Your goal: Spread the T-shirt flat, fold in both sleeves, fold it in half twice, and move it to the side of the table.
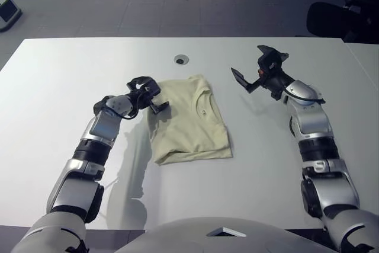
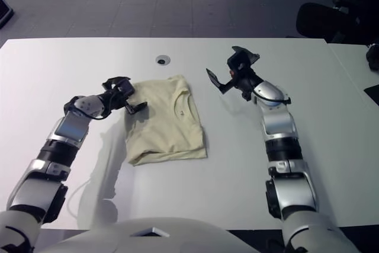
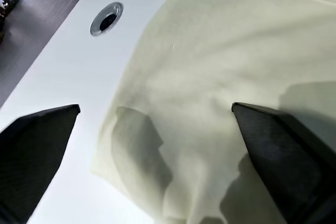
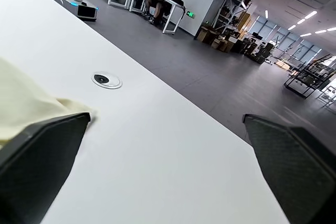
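The left claw [image 1: 152,96] is spread wide and holds nothing. It hangs just over the left edge of the shirt [image 1: 188,124], near the top corner. The right claw [image 1: 256,67] is spread wide too, with nothing in it, up in the air just to the right of the shirt's top. The shirt looks tucked into a neat tall block with the neck hole showing on top, so I think the next job is another fold. To do it well, the left claw should come straight down, slip one finger under the edge, and pinch all the layers together, not just the top one. Both claws should lift and cross at the same speed, or the block may twist and come apart. The left arm is bent at the elbow and reaches in low over the table [image 1: 59,87]. The right arm stretches forward with its wrist tipped up. The shirt lies in the middle of the table, near the small round hole [image 1: 181,59].
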### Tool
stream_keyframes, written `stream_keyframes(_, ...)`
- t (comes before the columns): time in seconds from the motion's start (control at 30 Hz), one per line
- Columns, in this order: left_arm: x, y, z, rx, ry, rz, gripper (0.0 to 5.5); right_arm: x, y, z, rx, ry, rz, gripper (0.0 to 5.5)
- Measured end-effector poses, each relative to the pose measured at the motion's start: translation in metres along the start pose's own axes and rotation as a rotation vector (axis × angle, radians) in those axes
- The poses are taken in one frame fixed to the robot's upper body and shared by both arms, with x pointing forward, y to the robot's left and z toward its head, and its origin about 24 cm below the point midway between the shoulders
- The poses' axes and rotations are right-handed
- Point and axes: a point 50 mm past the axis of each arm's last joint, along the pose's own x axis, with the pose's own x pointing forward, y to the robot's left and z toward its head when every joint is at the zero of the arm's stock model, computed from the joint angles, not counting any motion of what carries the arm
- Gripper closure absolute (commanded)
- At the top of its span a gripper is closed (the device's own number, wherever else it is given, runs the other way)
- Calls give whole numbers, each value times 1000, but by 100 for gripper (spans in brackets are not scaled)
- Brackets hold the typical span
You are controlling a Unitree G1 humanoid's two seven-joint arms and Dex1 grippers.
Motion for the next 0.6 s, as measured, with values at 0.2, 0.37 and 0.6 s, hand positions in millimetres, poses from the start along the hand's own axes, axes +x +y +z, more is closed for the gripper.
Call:
stream_keyframes(0.2, 27, -8, 20, 97, -58, -32, 11, -9, 2, 29, -11, -34, -30, 10)
stream_keyframes(0.37, 3, 8, 14, 27, -88, 24, 11, -28, 10, 36, -30, -17, 15, 10)
stream_keyframes(0.6, -75, 29, 36, 3, -251, 68, 11, -74, 47, 39, -120, 50, 192, 10)
